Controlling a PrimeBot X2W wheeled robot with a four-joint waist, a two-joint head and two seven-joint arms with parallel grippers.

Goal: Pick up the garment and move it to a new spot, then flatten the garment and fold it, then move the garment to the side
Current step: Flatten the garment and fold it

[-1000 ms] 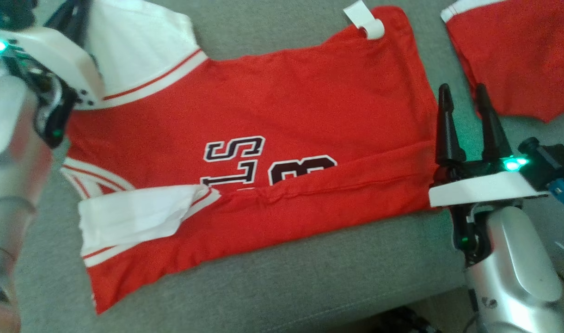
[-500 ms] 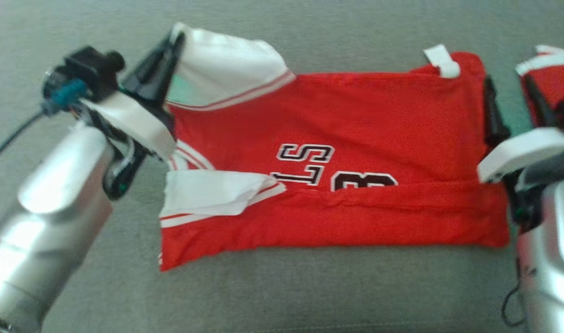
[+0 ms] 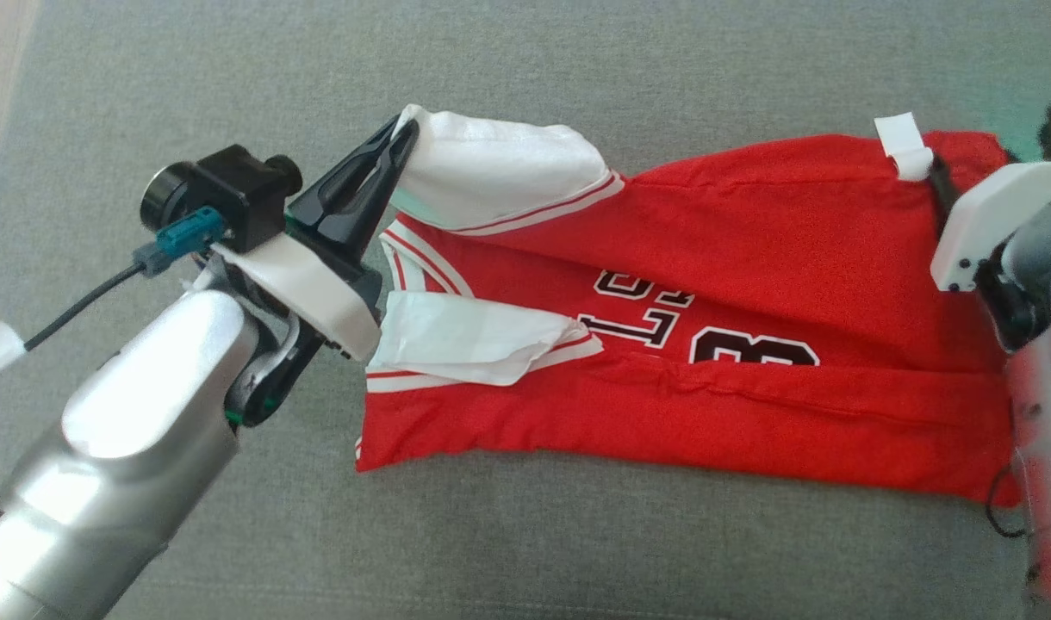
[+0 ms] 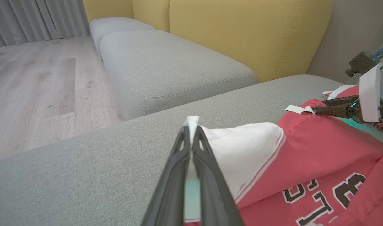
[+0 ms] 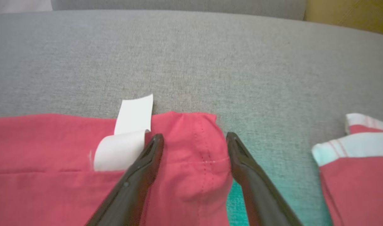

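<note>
Head view: left arm [image 3: 129,430] slants in from 8 o'clock, left jaws pinching the garment's [image 3: 749,224] white sleeve [image 3: 491,164] above the sofa [image 3: 577,60]. Left wrist view: sleeve clamped at 6 o'clock. Right wrist view: right jaws spread astride its red corner [image 5: 191,157]

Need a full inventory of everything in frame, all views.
jersey: one, red, white sleeves, black lettering, lying on sofa seat
label: one, white, jersey hem corner
second garment: one, red with white trim, beside that hem
sofa seat: one, grey, under both garments
backrest: one, yellow, behind seat
floor: one, pale wood, beyond sofa
curtain: one, grey, far end of floor
left gripper: one, black jaws shut on a white sleeve
right gripper: one, black jaws open astride hem corner
</note>
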